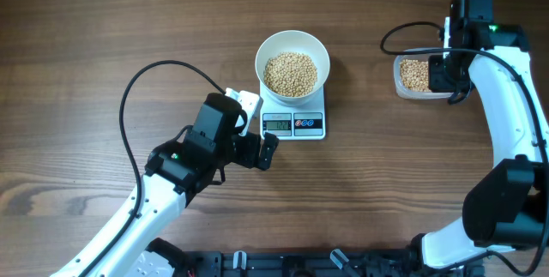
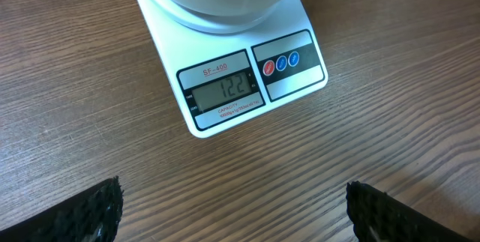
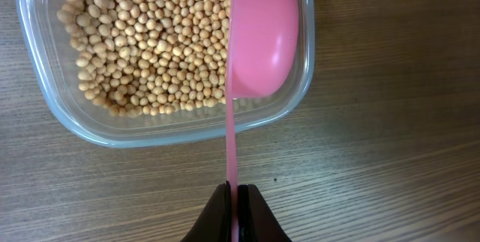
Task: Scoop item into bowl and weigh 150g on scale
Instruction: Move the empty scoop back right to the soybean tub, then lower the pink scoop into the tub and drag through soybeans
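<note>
Left tool (image 2: 234, 213) spread wide, facing scale (image 2: 225, 92); bowl (image 1: 262, 54) of beans (image 1: 290, 73) sits on it. My right tool (image 3: 234, 197) pinches pink scoop (image 3: 259, 40) over tub (image 3: 45, 100).

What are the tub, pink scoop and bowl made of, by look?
The tub: likely clear plastic, see-through wall, rounded corners. The scoop: pink plastic, smooth, uniform colour, thin moulded handle. The bowl: plain glossy white; ceramic or plastic, cannot tell.
</note>
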Tool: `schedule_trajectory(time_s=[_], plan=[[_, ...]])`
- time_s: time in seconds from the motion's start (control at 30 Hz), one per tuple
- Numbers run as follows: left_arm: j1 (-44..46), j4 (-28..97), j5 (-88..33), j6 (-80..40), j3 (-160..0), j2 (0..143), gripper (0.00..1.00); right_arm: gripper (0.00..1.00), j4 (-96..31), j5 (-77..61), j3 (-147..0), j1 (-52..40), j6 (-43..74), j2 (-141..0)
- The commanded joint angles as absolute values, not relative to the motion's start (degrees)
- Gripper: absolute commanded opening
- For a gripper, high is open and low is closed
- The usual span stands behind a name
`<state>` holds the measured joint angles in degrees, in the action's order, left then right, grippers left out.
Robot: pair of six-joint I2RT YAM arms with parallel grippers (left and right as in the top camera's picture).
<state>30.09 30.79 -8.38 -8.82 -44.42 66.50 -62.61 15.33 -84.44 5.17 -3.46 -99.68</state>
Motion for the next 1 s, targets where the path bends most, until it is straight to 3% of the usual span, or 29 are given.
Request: schedule_trajectory(time_s=[0.0, 0.97], plan=[[30.4, 30.7, -8.1, -8.1, -45.6, 66.8, 1.00, 0.04, -62.5, 16.4, -83.9, 5.0, -4.4, -101.7], [30.4, 30.7, -8.1, -8.1, -45.6, 66.8, 1.00, 0.04, -62.1, -2.5, -81.0, 4.9, -6.0, -102.8]])
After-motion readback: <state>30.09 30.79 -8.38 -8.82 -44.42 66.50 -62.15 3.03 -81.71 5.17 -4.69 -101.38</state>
